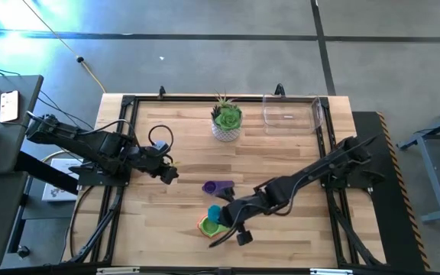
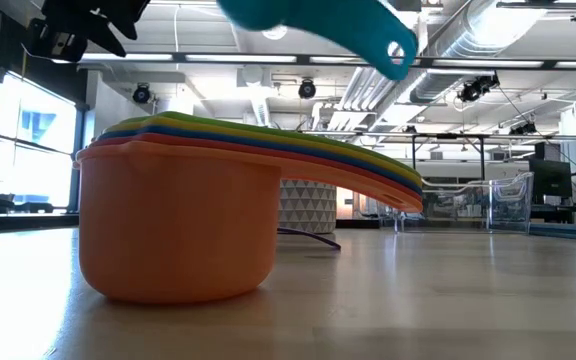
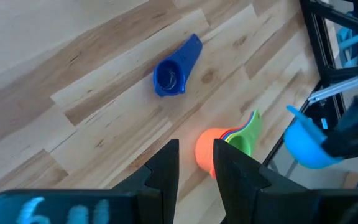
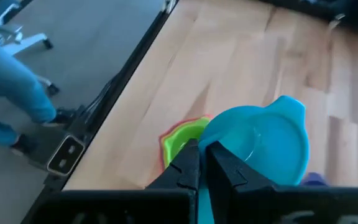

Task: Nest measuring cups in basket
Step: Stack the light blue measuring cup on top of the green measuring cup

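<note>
My right gripper [image 1: 226,215] hangs over the table's near middle, shut on the teal cup [image 1: 215,212]. Just under it stands a stack of nested cups [image 1: 207,227] with orange outermost [image 2: 178,220] and green, yellow and others inside, resting on its base. A single purple cup [image 1: 218,186] lies on the table a little farther back and also shows under my left wrist [image 3: 176,68]. My left gripper [image 1: 171,174] waits open to the left of these, touching nothing. The clear basket [image 1: 291,113] sits at the far edge, right of centre. My right gripper pinches the teal cup's handle between its two fingers, near the bowl. It comes slanting down from the table's right. The cup is lifted clear above the stack [image 4: 182,140] and tilted, its handle sloping down.
A white pot with a green plant [image 1: 226,122] stands at the far edge, left of the basket. Black frame rails [image 1: 118,145] run along the table's sides. A person's legs [image 4: 11,81] show on the floor beyond the table's edge. Bare wood lies between the cups and the basket.
</note>
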`<action>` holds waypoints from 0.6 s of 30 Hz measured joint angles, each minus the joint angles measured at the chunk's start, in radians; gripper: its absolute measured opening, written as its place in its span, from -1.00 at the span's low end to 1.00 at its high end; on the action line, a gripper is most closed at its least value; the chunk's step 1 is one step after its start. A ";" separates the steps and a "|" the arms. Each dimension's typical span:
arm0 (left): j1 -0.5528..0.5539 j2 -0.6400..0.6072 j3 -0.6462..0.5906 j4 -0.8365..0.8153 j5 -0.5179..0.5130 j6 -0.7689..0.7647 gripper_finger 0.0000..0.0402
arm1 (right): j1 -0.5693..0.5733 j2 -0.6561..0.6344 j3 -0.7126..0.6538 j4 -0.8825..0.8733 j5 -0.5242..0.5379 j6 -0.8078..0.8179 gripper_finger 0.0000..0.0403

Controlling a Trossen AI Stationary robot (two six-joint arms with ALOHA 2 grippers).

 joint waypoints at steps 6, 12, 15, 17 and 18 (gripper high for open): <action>0.000 0.000 0.000 0.000 -0.001 -0.004 -0.55 | -0.010 0.061 0.000 0.008 -0.042 0.005 -1.00; 0.000 0.000 0.000 -0.001 -0.002 -0.003 -0.55 | -0.025 0.100 0.000 0.028 -0.046 0.067 -1.00; 0.000 0.000 0.000 -0.002 -0.003 -0.003 -0.55 | -0.027 0.103 0.000 0.029 -0.048 0.092 -1.00; 0.000 0.000 0.000 -0.002 -0.003 -0.002 -0.55 | -0.026 0.103 0.000 0.032 -0.049 0.106 -1.00; 0.000 0.000 0.000 -0.002 -0.004 -0.002 -0.55 | -0.026 0.103 0.000 0.032 -0.049 0.107 -1.00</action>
